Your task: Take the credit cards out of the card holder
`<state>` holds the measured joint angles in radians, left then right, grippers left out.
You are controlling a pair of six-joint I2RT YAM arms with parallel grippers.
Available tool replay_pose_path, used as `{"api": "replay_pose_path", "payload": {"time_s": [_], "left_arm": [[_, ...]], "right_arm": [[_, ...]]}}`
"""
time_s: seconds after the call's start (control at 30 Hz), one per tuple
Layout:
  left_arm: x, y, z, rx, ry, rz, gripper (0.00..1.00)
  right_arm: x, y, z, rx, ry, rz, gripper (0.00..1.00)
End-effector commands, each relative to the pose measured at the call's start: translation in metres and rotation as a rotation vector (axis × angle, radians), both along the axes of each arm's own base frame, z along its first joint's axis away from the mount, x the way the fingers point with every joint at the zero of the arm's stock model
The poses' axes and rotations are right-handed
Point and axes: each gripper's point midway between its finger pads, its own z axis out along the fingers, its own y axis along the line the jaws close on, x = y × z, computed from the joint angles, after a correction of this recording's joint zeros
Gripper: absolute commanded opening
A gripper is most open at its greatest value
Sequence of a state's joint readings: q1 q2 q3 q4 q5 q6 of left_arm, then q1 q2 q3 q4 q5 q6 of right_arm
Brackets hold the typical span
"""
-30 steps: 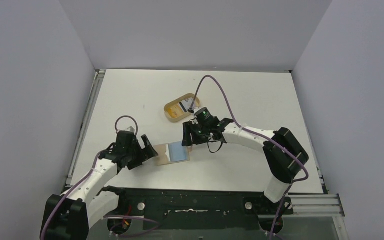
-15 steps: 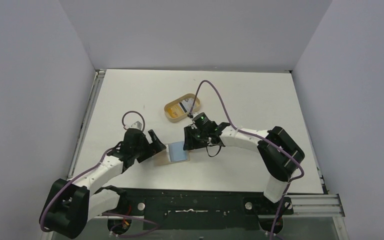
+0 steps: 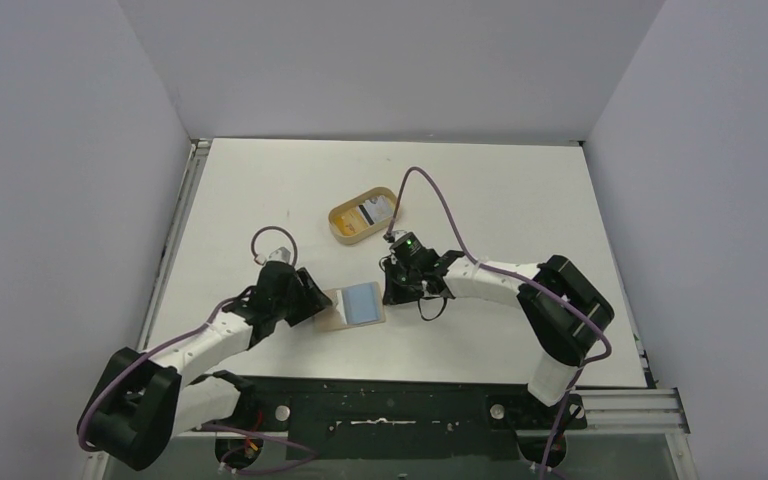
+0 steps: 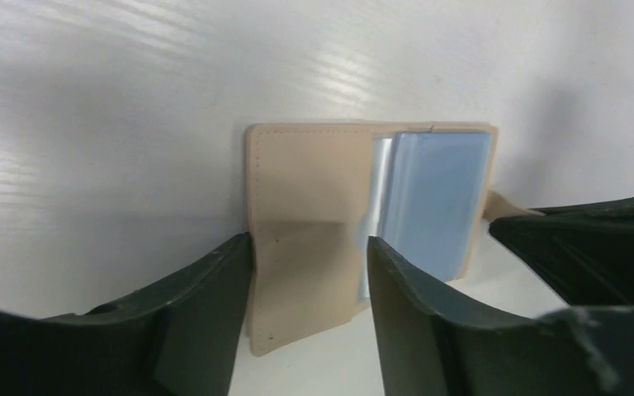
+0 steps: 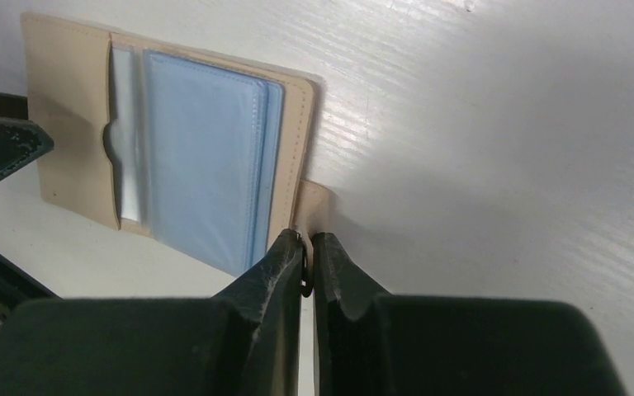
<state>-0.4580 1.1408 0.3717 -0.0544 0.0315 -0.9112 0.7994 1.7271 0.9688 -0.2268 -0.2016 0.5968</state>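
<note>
— While the card holder [image 3: 350, 306] lies spread open on the bench [image 3: 500, 200], which pincer has hold of it?

— The right pincer [image 5: 307, 241]; its jaws are pressed together on the snap tab [image 5: 314, 202] that sticks out from the holder's edge on the right arm's side; the tips hide the tab's end, so I cannot tell how deep the bite goes.

— And the left pincer [image 4: 307, 245]?

— Jaws apart, low over the tan half; one finger [image 4: 206, 313] sits at the holder's outer edge, the other finger [image 4: 429, 322] near the fold, with the tan flap between them; whether they press on it I cannot tell.

— Where does the holder sit overall?

— Flat, inside up, toward the near middle of the bench, between the two pincers; the tan half faces the left arm, the light blue leaves [image 5: 206, 157] face the right arm.

— And the credit cards?

— More than one card [image 3: 372, 211], a yellow-orange one and a pale one with a dark stripe, lies in the oval wooden tray [image 3: 338, 230]; the tray stands farther back on the bench, apart from the holder; inside the holder a pale edge [image 5: 125, 140] shows in the tan pocket's cut-out, just beside the blue leaves; whether that is a card I cannot tell.
</note>
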Motion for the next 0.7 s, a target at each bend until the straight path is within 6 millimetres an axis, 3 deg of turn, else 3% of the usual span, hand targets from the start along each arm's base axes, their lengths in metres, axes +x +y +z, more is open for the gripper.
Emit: {"api": "replay_pose_path", "payload": {"time_s": [0.0, 0.07, 0.13, 0.53, 0.67], "left_arm": [[-0.01, 0.004, 0.0, 0.012, 0.015, 0.008, 0.42], [-0.009, 0.004, 0.008, -0.002, 0.0, 0.013, 0.16], [-0.008, 0.003, 0.018, -0.018, -0.022, 0.018, 0.0], [0.008, -0.011, 0.076, -0.085, -0.122, -0.01, 0.0], [0.016, -0.024, 0.085, -0.084, -0.129, -0.044, 0.0]], "right_arm": [[0.006, 0.007, 0.007, 0.044, -0.036, -0.017, 0.0], [0.005, 0.008, 0.004, 0.046, -0.03, -0.016, 0.0], [0.004, 0.008, 0.002, 0.048, -0.025, -0.015, 0.0], [-0.004, 0.013, -0.016, 0.08, 0.022, -0.024, 0.0], [-0.006, 0.016, -0.021, 0.097, 0.039, -0.024, 0.0]]}}
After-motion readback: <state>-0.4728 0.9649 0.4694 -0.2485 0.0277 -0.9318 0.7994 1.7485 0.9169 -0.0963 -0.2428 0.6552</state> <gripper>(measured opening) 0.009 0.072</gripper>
